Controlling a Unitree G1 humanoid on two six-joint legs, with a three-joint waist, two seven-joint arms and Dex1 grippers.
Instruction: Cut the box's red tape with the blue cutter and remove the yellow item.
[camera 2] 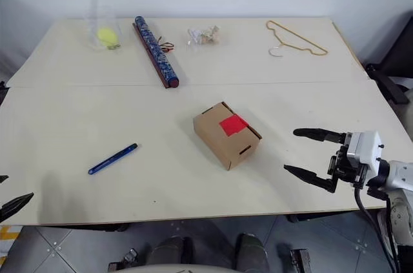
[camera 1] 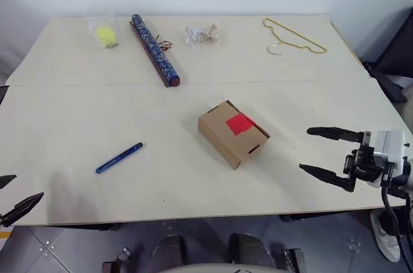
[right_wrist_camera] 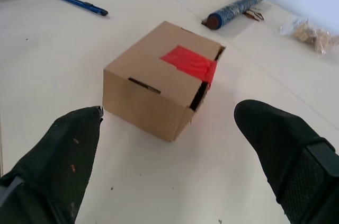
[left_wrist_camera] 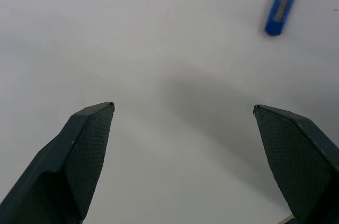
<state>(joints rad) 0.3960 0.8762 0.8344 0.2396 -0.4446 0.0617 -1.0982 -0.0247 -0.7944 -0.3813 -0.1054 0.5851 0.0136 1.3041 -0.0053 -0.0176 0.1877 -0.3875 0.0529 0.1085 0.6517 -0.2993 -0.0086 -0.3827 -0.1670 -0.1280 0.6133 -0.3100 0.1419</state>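
Plainly nothing has been picked up yet, so the step in hand is fetching the cutter. Widest of all is the pale surface [camera 1: 77, 150], which carries everything. On it, near the middle, sits the box [camera 1: 232, 133], closed, with the red tape [camera 1: 240, 124] bridging the seam of its top flaps; the yellow item is presumably inside, unseen. Off at the right edge of the surface the right gripper [camera 1: 327, 151] hangs with its fingers spread wide and empty, pointing across toward the box and well apart from it. At the near left corner the left gripper [camera 1: 11, 195] is likewise spread wide and holds nothing. Smallest is the blue cutter [camera 1: 119, 157], lying flat and slanted between the left gripper and the box, nearer the left side. A good pick would likely come from the left gripper: reach forward over the cutter, turn the wrist so the fingers straddle its slim body crosswise, and close near the middle so it does not pivot. The right gripper could meanwhile steady the box.
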